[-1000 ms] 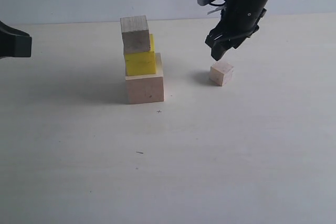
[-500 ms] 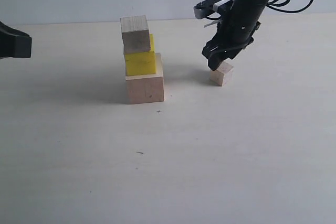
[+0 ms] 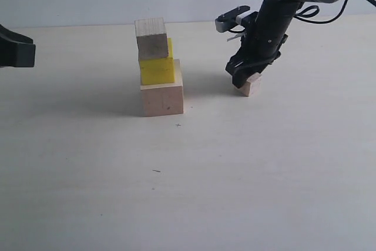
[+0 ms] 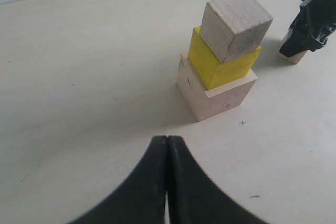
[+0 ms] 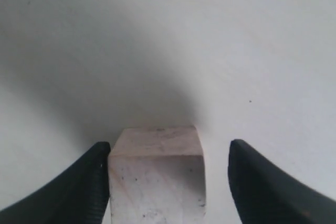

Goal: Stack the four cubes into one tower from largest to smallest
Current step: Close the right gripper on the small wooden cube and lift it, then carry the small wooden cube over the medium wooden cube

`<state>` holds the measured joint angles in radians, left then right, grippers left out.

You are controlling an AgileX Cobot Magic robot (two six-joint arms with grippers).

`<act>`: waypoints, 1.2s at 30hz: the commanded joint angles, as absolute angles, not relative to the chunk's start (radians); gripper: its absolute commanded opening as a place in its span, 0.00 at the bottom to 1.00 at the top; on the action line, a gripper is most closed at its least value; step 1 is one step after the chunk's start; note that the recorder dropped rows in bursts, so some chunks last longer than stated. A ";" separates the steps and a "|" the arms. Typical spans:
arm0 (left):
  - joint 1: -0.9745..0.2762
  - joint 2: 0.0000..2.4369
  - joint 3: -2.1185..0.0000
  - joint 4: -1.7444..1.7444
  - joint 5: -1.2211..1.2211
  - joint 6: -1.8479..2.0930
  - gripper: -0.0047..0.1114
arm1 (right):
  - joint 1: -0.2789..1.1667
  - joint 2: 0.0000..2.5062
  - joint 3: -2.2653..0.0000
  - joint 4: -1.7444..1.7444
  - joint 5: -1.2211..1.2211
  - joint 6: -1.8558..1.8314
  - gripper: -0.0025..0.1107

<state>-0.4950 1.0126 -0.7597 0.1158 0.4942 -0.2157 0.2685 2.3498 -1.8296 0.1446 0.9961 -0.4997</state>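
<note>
Three cubes stand piled at mid table: a large pale wood cube (image 3: 163, 97) at the bottom, a yellow cube (image 3: 157, 67) on it, and a medium wood cube (image 3: 151, 37) on top, slightly askew. The tiny pale wood cube (image 3: 252, 84) rests on the table to the right. My right gripper (image 3: 246, 77) is lowered around it, open: in the right wrist view the tiny cube (image 5: 157, 174) sits between the fingers, against one finger (image 5: 86, 187) with a gap to the other. My left gripper (image 4: 167, 142) is shut and empty, far left, facing the pile (image 4: 223, 64).
The pale table (image 3: 188, 174) carries a small cross mark (image 3: 178, 124) in front of the pile and a short dark fleck (image 3: 156, 171) nearer the front. The left arm's dark body (image 3: 14, 48) shows at the left edge.
My right gripper has come down from above the tiny cube until its open fingers straddle it. The pile and my left gripper have not moved.
</note>
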 commanded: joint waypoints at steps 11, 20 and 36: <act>-0.500 1.013 -0.753 0.121 0.491 -0.209 0.04 | 0.266 2.354 -1.834 0.139 1.014 -0.531 0.43; -0.500 1.013 -0.753 0.121 0.496 -0.209 0.04 | 0.266 2.312 -1.834 0.135 1.085 -0.529 0.02; -0.500 1.013 -0.753 0.132 0.553 -0.209 0.04 | 0.114 2.013 -1.582 1.079 0.996 -1.299 0.02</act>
<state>-0.4950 1.0126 -0.7597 0.1215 0.5504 -0.2138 0.1540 2.0577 -1.6398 0.9335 1.0069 -1.0950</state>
